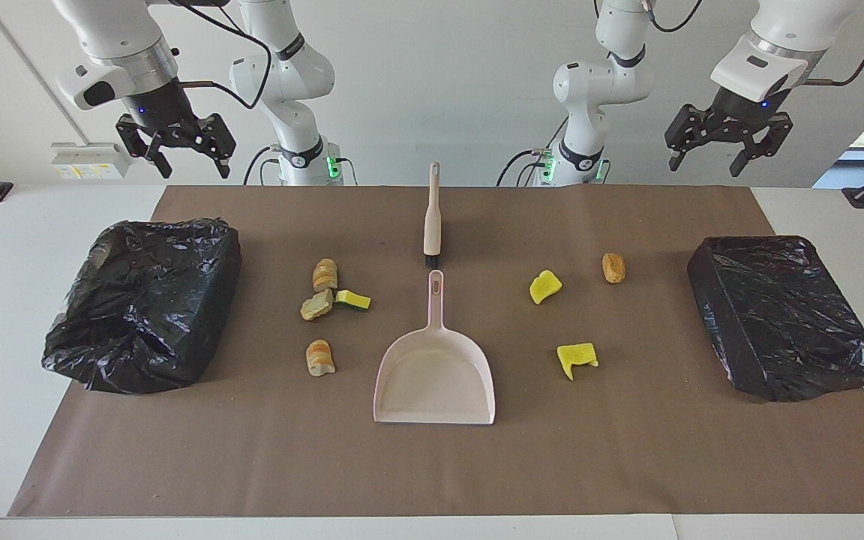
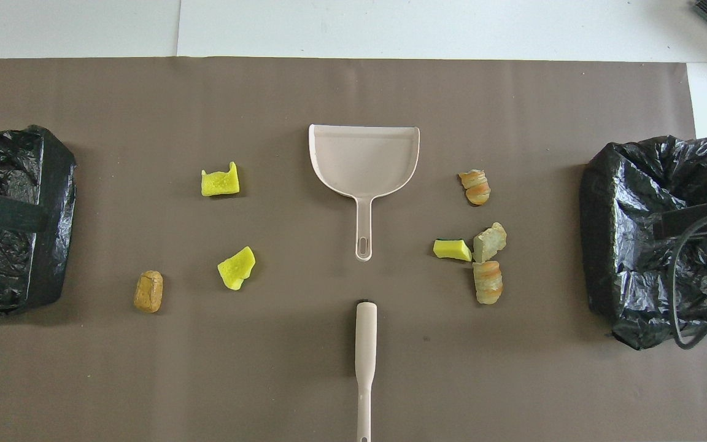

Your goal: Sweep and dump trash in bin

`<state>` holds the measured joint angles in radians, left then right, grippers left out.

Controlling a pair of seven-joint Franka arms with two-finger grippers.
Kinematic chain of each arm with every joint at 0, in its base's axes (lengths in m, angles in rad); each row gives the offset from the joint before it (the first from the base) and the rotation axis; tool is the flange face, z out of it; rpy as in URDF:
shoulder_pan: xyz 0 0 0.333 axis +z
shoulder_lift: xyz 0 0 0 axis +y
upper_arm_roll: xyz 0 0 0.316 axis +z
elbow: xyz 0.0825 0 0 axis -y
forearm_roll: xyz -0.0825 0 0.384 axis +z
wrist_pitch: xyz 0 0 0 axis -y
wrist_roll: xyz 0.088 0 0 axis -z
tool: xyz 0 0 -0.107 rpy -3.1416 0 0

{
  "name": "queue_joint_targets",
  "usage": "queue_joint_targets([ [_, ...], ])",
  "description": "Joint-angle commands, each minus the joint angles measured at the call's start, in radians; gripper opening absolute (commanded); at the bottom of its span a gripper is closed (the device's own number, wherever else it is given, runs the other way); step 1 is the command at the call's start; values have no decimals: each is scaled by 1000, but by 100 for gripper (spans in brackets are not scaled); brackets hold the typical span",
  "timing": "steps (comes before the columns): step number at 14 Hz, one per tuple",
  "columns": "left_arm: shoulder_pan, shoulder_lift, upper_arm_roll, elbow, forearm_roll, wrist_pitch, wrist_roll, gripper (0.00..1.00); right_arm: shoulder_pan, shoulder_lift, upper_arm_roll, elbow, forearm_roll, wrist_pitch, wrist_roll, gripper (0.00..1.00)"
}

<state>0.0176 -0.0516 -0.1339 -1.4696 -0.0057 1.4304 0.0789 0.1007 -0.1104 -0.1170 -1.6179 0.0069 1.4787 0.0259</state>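
Observation:
The trash lies in two groups beside the pale pink dustpan (image 1: pixel 436 375) (image 2: pixel 364 159). Toward the right arm's end are two bread-like lumps (image 1: pixel 325 274) (image 1: pixel 319 357), a pale lump (image 1: pixel 316 305) and a yellow-and-green sponge piece (image 1: pixel 353 300). Toward the left arm's end are two yellow foam chunks (image 1: pixel 544 286) (image 1: pixel 577 359) and a tan lump (image 1: pixel 613 268). A bin lined with a black bag stands at each end (image 1: pixel 147 300) (image 1: pixel 784 315). My right gripper (image 1: pixel 188 166) and left gripper (image 1: pixel 706 161) hang open and empty, high over the bins at their own ends of the table.
The beige brush (image 1: pixel 432 217) (image 2: pixel 366 344) lies in line with the dustpan's handle, nearer to the robots, bristles toward the dustpan. A brown mat (image 1: pixel 627 450) covers most of the white table.

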Motion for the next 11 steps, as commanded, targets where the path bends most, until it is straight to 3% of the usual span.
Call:
queue_joint_targets([
  [1,4,-5,-4,2,-2,-19,4,100,-4,-21,10,-13,2,-29,-27,100],
  [11,10,-5,-4,2,-2,-8,1,100,-4,-21,7,-13,2,-29,-27,100],
])
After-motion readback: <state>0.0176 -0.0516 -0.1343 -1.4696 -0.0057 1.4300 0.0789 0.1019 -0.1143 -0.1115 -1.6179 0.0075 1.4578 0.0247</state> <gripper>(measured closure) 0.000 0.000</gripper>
